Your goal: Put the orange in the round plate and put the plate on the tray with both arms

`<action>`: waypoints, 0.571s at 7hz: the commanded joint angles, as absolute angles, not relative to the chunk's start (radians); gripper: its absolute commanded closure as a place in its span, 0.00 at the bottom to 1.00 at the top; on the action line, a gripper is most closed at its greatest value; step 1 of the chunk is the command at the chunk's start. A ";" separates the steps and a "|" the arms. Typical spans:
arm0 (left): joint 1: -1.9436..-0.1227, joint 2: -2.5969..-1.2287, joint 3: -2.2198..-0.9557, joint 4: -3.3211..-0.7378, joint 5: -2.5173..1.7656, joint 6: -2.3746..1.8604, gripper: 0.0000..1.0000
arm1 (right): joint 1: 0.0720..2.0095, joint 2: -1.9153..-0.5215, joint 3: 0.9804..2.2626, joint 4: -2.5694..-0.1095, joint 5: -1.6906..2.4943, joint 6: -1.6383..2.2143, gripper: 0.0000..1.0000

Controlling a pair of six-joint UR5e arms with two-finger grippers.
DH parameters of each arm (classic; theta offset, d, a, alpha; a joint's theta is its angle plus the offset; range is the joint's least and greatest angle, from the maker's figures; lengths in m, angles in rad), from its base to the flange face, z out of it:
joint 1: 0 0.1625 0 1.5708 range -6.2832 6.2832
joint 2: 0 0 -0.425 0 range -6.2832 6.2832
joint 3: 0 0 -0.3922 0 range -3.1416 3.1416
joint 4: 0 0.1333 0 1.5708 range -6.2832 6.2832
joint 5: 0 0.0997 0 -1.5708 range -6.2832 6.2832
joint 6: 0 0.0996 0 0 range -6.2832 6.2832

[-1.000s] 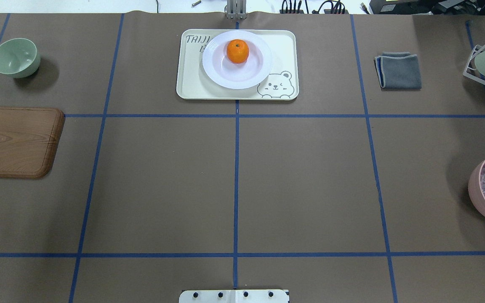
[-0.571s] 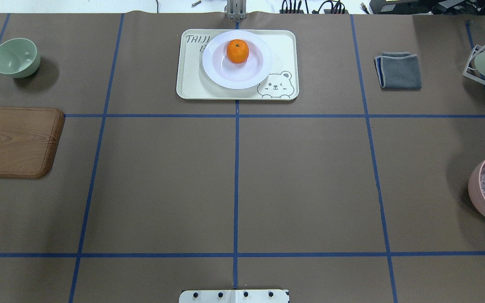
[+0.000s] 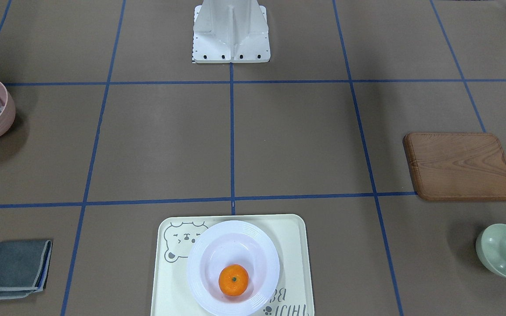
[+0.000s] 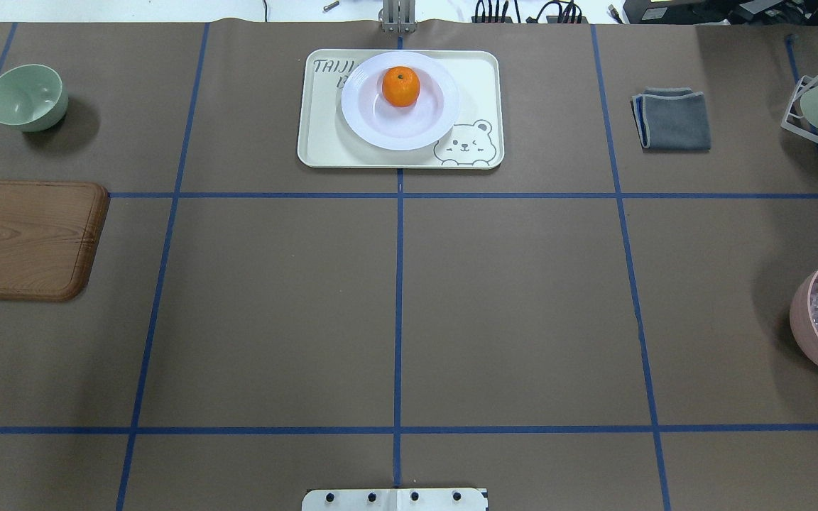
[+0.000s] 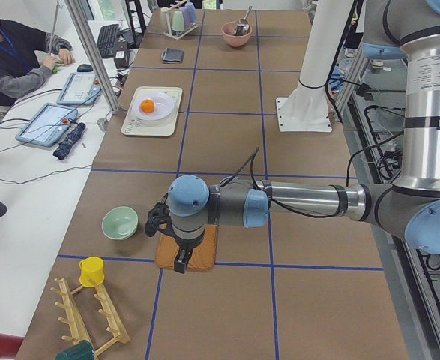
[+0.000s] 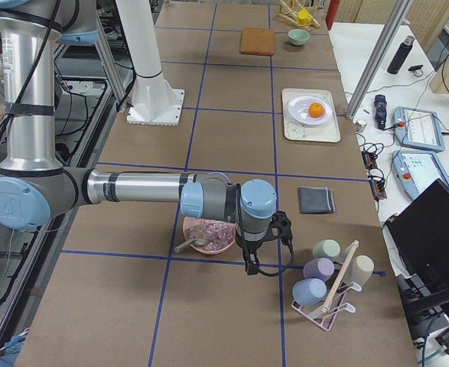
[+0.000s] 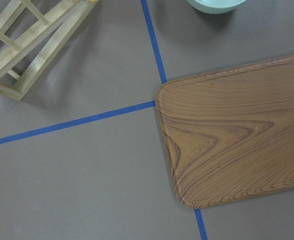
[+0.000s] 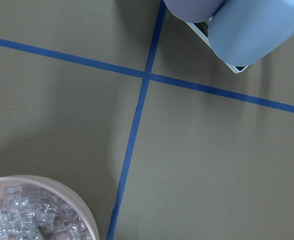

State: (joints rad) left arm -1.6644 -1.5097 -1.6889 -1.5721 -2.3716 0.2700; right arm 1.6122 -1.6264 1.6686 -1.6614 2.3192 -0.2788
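You have one table covered in brown paper with a blue tape grid; two arms work it, both stretched out low. The left arm reaches to the table's left end and the right arm to its right end, well apart from each other and from the task's things.

One tray lies at the far middle of the table, flat, with its bear drawing at the near right corner. One board lies at the left end; the left gripper hangs over it, pointing down, and you cannot tell whether its jaws are apart or together.

One plate sits on the tray, covering part of the lettering. One pink bowl of clear cubes stands at the right end; the right gripper points down just beside it, and its jaws cannot be judged either. One green bowl stands at the far left, beyond the board; one folded grey cloth lies right of the tray.

One orange rests in the plate's hollow, towards its far side, stem dot up; nothing grips it.
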 commanded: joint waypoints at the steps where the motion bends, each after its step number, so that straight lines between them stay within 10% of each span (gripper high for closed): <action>1: -1.664 -1.511 -1.687 -1.572 -2.372 0.270 0.01 | 1.612 -1.629 1.681 -1.661 2.319 -0.278 0.00; 4: -1.664 -1.511 -1.684 -1.572 -2.373 0.270 0.01 | 1.612 -1.629 1.683 -1.661 2.327 -0.276 0.00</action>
